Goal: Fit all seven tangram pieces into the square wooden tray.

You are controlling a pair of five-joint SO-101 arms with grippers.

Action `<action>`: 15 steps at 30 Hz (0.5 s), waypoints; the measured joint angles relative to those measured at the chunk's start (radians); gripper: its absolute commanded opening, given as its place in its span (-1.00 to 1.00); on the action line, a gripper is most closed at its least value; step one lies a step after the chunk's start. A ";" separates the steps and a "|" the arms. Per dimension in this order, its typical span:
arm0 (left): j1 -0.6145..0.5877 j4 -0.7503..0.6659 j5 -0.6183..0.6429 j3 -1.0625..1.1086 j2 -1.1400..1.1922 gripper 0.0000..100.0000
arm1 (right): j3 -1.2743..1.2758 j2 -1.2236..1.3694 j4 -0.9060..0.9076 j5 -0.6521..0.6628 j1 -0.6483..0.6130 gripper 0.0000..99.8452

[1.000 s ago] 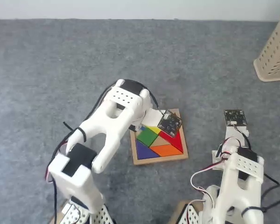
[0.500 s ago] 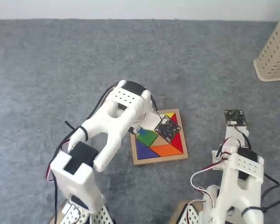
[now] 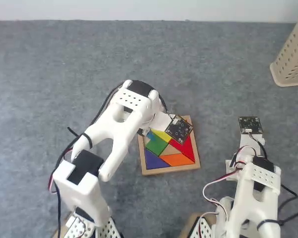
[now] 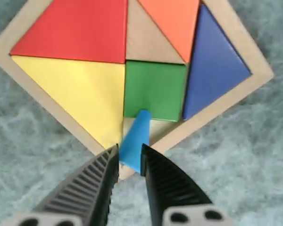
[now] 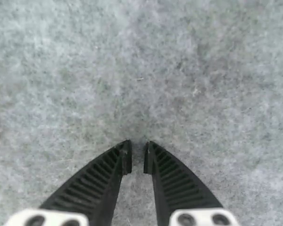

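High view: the far-left corner of the wooden tray is covered by the left arm. The light-blue piece is pinched by the left gripper over the bare corner slot, tilted, with its long axis pointing at the green square. The right gripper is held nearly closed and empty above the carpet.

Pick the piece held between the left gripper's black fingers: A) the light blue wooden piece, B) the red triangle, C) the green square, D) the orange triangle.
A: the left wrist view shows the left gripper closed on the light blue wooden piece, tilted over the unfilled corner slot of the square wooden tray.
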 measured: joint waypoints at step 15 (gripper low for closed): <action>0.000 -0.155 0.806 0.041 -0.195 -0.86 | 0.000 0.000 0.000 0.000 0.000 -0.83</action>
